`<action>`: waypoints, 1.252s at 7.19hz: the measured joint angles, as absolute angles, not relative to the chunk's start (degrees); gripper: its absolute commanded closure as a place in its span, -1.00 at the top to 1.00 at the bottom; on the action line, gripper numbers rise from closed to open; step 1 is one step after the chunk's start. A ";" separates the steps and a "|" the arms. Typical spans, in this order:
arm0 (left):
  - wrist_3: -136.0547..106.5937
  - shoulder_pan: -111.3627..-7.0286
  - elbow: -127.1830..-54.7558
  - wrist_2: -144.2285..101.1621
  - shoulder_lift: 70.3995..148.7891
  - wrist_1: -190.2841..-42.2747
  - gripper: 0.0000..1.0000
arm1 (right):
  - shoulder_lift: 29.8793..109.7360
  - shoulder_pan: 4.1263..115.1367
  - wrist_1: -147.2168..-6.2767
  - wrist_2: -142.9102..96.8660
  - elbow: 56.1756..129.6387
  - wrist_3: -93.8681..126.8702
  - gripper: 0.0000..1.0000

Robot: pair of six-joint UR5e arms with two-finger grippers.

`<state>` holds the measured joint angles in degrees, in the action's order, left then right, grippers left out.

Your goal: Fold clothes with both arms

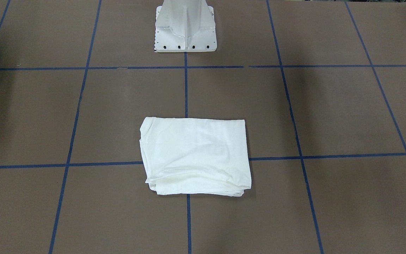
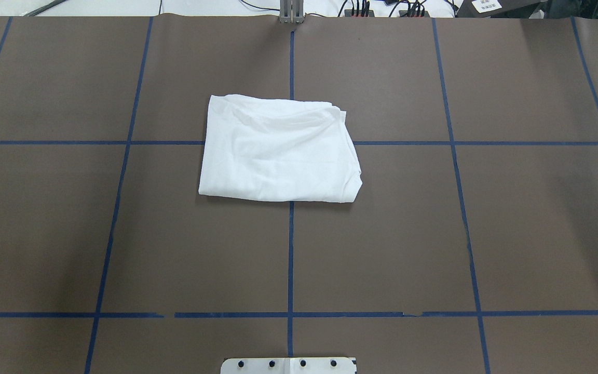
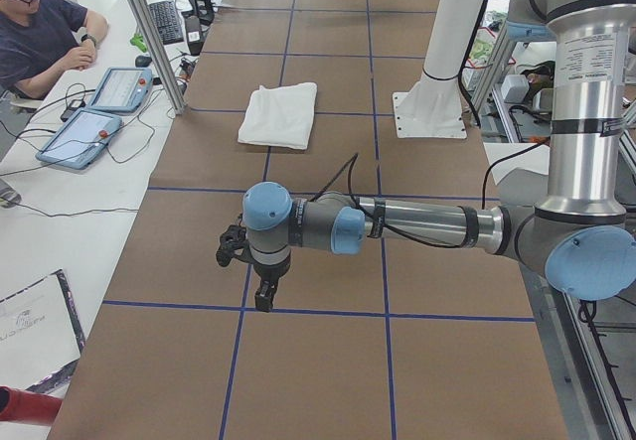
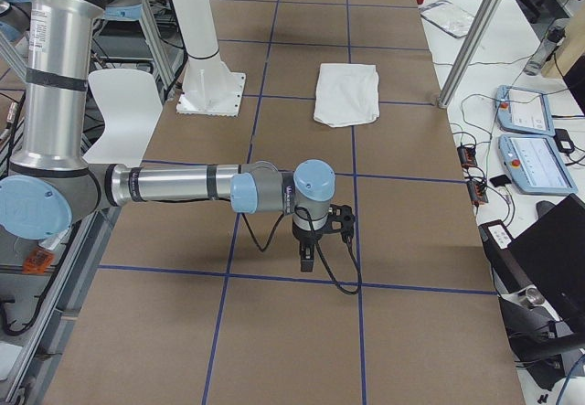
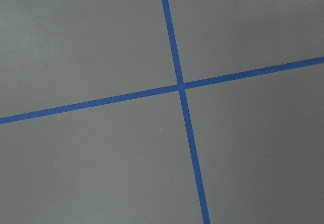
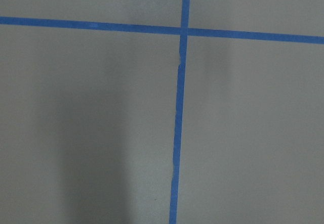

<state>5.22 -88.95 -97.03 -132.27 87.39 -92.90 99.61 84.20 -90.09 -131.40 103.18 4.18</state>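
The clothes lie folded into a compact white rectangle in the middle of the brown table, also seen as the clothes. Nothing touches them. The left arm reaches low over the table far from the cloth, its left gripper pointing down above a blue tape line. The right arm does the same at the other end, with the right gripper pointing down. Both grippers show only in the side views, so I cannot tell whether they are open or shut. Both wrist views hold only bare table and tape.
The white pedestal base stands at the robot's edge behind the cloth. Blue tape lines grid the table. A person sits at a side desk with tablets. Cables lie on the same desk.
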 measured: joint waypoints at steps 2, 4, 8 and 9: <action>5.19 -88.96 -97.79 -132.27 87.34 -92.84 1.00 | 99.94 84.38 -90.09 -131.40 103.30 4.16 1.00; 5.13 -88.97 -97.82 -132.28 87.08 -92.84 1.00 | 100.01 84.69 -90.09 -131.40 103.35 4.15 1.00; 5.10 -88.95 -97.91 -132.27 86.52 -92.84 1.00 | 100.07 84.77 -90.09 -131.32 103.34 4.22 1.00; 5.10 -88.95 -97.90 -132.28 86.49 -92.80 1.00 | 100.08 84.77 -90.09 -131.31 103.35 4.22 1.00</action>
<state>5.10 -88.95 -97.90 -132.28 86.49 -92.80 100.08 84.77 -90.09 -131.31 103.35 4.22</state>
